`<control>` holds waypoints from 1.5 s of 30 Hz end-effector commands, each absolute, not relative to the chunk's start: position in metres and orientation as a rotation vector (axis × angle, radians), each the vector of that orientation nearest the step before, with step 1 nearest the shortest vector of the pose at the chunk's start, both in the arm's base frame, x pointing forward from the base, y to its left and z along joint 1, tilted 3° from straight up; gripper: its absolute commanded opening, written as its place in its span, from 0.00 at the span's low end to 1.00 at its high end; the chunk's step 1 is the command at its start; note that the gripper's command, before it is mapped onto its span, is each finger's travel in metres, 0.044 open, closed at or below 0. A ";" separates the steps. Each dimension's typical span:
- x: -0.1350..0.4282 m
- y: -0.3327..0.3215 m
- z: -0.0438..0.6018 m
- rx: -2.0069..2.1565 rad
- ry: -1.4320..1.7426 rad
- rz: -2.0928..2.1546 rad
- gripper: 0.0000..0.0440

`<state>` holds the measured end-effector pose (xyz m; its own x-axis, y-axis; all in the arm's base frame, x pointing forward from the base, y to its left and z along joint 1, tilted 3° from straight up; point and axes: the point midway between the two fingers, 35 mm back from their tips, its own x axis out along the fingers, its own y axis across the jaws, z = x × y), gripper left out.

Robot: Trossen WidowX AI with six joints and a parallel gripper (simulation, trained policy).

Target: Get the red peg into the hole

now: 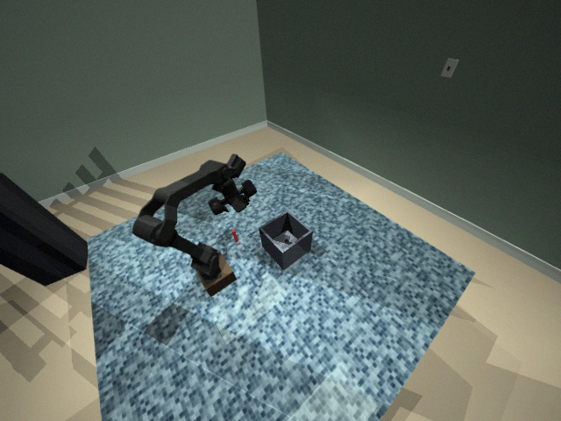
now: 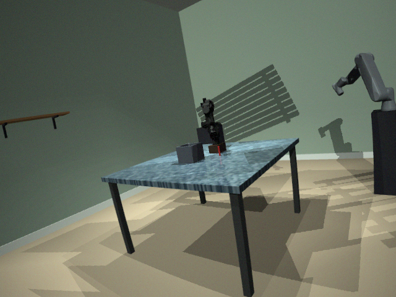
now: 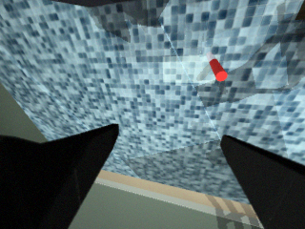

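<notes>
The red peg stands upright on the table between the arm's base and the box; in the wrist view it is at the upper right. The grey open box stands beside it. A light plate with a dark hole shows at the bottom of the box in the top view. My gripper is open with nothing between its fingers. It hangs above the table, clear of the peg and the box. The box just shows at the top of the wrist view.
The arm's brown base block stands on the blue mottled table. A dark pedestal is at the left in the top view. Another grey arm stands on a dark pedestal, away from the table.
</notes>
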<state>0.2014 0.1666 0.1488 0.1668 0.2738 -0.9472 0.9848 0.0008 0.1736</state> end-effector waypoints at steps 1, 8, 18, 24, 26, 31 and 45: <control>0.189 0.163 0.135 1.383 1.332 -0.953 1.00; 0.167 0.155 0.108 1.224 1.403 -1.017 1.00; 0.147 0.144 0.079 1.044 1.446 -1.062 1.00; 0.143 0.139 0.060 0.973 1.447 -1.072 1.00; 0.143 0.138 0.053 0.957 1.445 -1.073 0.99; 0.142 0.136 0.037 0.931 1.436 -1.072 0.98; 0.144 0.136 -0.004 0.923 1.397 -1.072 0.78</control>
<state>0.1433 0.1352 0.0028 -0.1060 -0.0296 -0.9939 0.9500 0.2921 -0.1100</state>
